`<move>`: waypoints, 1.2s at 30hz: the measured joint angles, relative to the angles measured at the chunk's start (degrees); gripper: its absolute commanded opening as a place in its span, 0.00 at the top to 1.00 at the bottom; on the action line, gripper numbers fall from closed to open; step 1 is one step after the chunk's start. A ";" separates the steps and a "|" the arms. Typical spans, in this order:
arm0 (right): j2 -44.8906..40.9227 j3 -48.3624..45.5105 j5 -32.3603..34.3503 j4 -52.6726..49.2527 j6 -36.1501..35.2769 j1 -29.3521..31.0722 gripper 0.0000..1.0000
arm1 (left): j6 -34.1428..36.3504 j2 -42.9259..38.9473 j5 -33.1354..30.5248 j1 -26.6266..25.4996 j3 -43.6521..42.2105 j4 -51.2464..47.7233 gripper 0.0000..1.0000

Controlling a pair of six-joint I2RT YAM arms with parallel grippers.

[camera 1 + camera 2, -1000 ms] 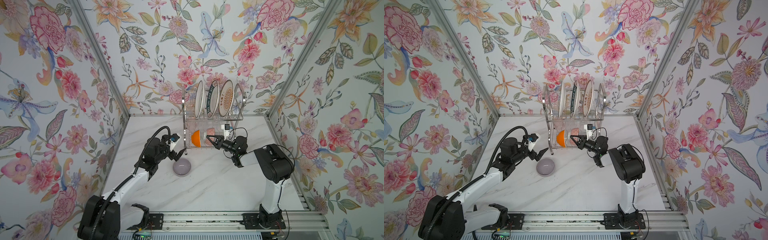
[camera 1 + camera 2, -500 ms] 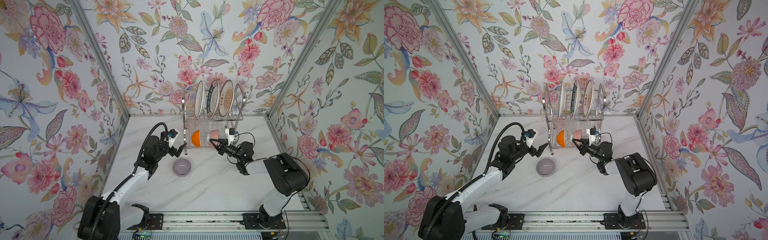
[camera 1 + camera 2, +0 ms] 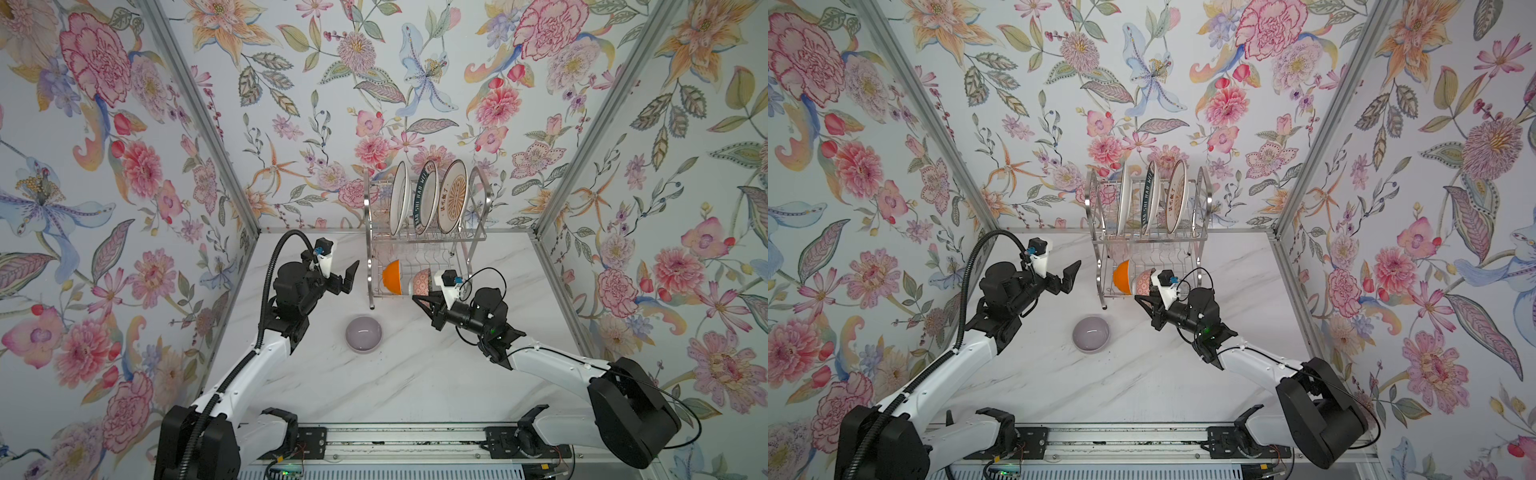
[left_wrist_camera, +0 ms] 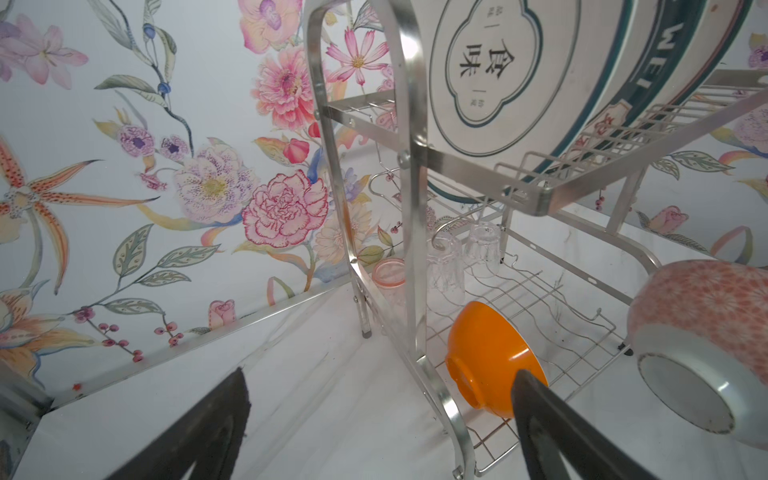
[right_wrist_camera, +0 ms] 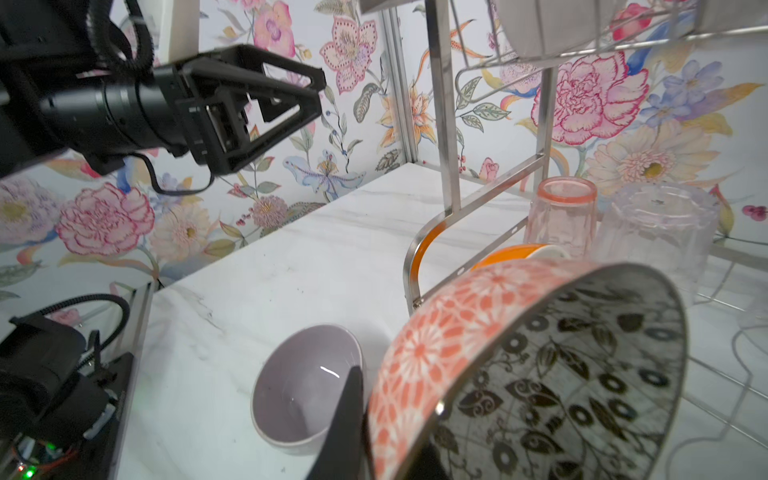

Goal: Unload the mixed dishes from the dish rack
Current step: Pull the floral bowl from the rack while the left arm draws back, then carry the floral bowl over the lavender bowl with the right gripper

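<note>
The chrome dish rack point(image 3: 478, 239) point(image 3: 1098, 249) stands at the back of the table. Its upper tier holds a white plate point(image 3: 400, 203), a green-lettered plate point(image 3: 427, 199) and an orange sunburst plate point(image 3: 454, 195). An orange bowl point(image 3: 391, 276) point(image 4: 486, 353) leans in the lower tier, with clear tumblers point(image 4: 444, 266) point(image 5: 660, 228) behind it. My right gripper point(image 3: 417, 299) point(image 5: 374, 415) is shut on the rim of the pink-patterned bowl point(image 3: 422, 280) point(image 5: 478, 332), tilted at the rack's front edge. My left gripper point(image 3: 345, 278) point(image 4: 380, 386) is open beside the rack's left frame.
A grey-white bowl point(image 3: 363, 333) point(image 3: 1091, 333) point(image 5: 303, 382) sits upright on the marble table point(image 3: 395, 382) in front of the rack, between the two arms. Floral walls close in the left, right and back sides.
My right gripper has drawn the pink-patterned bowl a little out of the lower tier toward the front. My left gripper has moved away from the grey-white bowl, up and slightly left.
</note>
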 measured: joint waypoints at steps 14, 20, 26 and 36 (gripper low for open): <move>4.79 21.73 10.49 -40.02 -20.39 14.03 1.00 | -4.04 0.39 -4.31 6.60 2.56 -9.11 0.00; 11.98 29.38 13.86 -49.46 -24.74 19.17 1.00 | -4.66 0.94 -4.92 8.04 2.56 -10.51 0.01; 16.35 33.35 16.06 -54.97 -27.87 23.32 1.00 | -4.61 1.51 -5.97 8.22 2.62 -11.69 0.01; 25.66 41.66 18.25 -58.60 -29.88 26.91 1.00 | -4.44 3.52 -6.40 10.25 2.73 -13.38 0.01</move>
